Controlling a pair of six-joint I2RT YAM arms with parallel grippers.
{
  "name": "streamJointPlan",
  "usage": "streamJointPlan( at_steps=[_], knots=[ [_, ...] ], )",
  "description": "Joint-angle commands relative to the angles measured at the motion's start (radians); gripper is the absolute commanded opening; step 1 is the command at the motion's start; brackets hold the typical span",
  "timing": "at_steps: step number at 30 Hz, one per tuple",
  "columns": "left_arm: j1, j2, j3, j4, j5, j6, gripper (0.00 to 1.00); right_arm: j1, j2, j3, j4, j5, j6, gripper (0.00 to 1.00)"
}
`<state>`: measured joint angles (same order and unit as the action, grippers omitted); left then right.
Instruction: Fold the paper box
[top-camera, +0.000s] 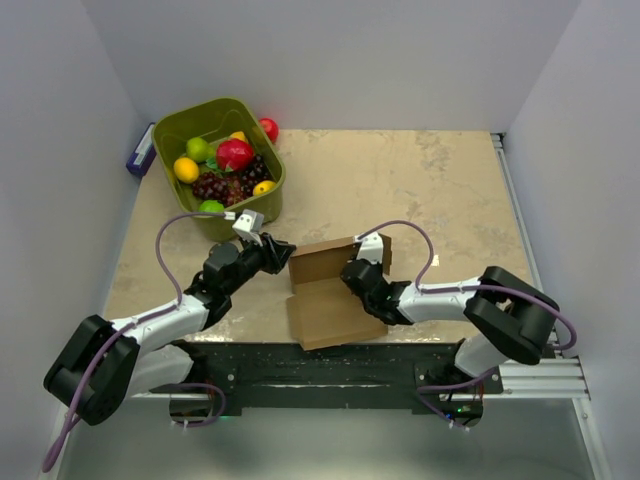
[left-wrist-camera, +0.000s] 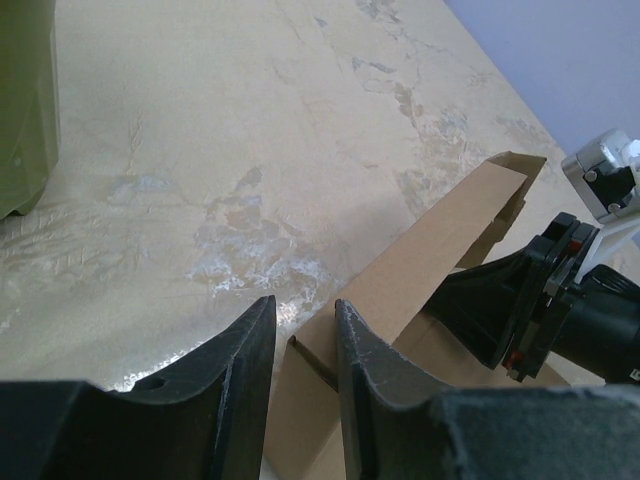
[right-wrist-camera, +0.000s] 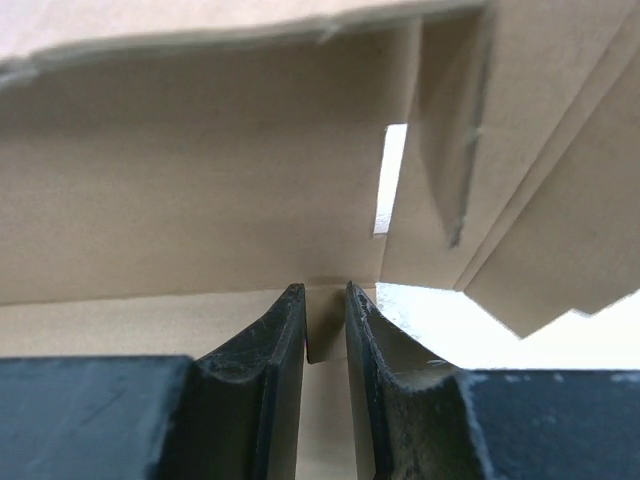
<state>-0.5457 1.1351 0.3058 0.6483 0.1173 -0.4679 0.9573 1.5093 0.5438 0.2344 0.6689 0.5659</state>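
The paper box (top-camera: 335, 318) is a brown cardboard blank lying near the table's front edge, with its back wall (top-camera: 322, 262) raised upright. My left gripper (top-camera: 288, 254) is at that wall's left end. In the left wrist view its jaws (left-wrist-camera: 303, 312) stand part open astride the slotted corner of the box (left-wrist-camera: 440, 240), with a sliver of table showing beside the left finger. My right gripper (top-camera: 352, 272) reaches inside the box from the right. In the right wrist view its jaws (right-wrist-camera: 324, 292) are drawn in on a small cardboard tab (right-wrist-camera: 326, 325) at the foot of the wall (right-wrist-camera: 200, 170).
An olive-green bin (top-camera: 277, 170) holding several fruits stands at the back left, and its wall (left-wrist-camera: 25, 100) also shows in the left wrist view. A red fruit (top-camera: 269, 128) lies behind it and a purple-and-white object (top-camera: 140, 152) lies to its left. White walls enclose the table.
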Motion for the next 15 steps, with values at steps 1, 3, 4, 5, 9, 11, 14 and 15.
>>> streamJointPlan(
  at_steps=[1, 3, 4, 5, 9, 11, 14, 15],
  knots=[
    [-0.010, 0.022, -0.004, -0.090, 0.001, 0.032, 0.34, 0.037, 0.058, 0.038, -0.033, 0.017, 0.066, 0.24],
    [-0.010, 0.020, -0.004, -0.090, -0.001, 0.032, 0.34, 0.046, 0.081, 0.041, -0.040, 0.017, 0.081, 0.24],
    [-0.011, 0.020, -0.005, -0.090, -0.002, 0.032, 0.34, 0.049, 0.086, 0.042, -0.052, 0.017, 0.101, 0.24],
    [-0.010, 0.018, -0.005, -0.091, -0.002, 0.032, 0.34, 0.052, 0.095, 0.041, -0.053, 0.014, 0.112, 0.26],
    [-0.011, 0.018, -0.005, -0.088, -0.005, 0.032, 0.34, 0.067, 0.112, 0.025, -0.052, -0.002, 0.153, 0.30],
    [-0.010, 0.017, -0.005, -0.090, -0.005, 0.032, 0.34, 0.075, 0.117, 0.015, -0.044, -0.015, 0.178, 0.32],
    [-0.011, 0.018, -0.005, -0.090, -0.007, 0.032, 0.34, 0.080, 0.130, 0.004, -0.027, -0.035, 0.203, 0.35],
    [-0.010, 0.017, -0.005, -0.090, -0.007, 0.032, 0.34, 0.080, 0.134, 0.001, -0.023, -0.049, 0.207, 0.36]
  ],
)
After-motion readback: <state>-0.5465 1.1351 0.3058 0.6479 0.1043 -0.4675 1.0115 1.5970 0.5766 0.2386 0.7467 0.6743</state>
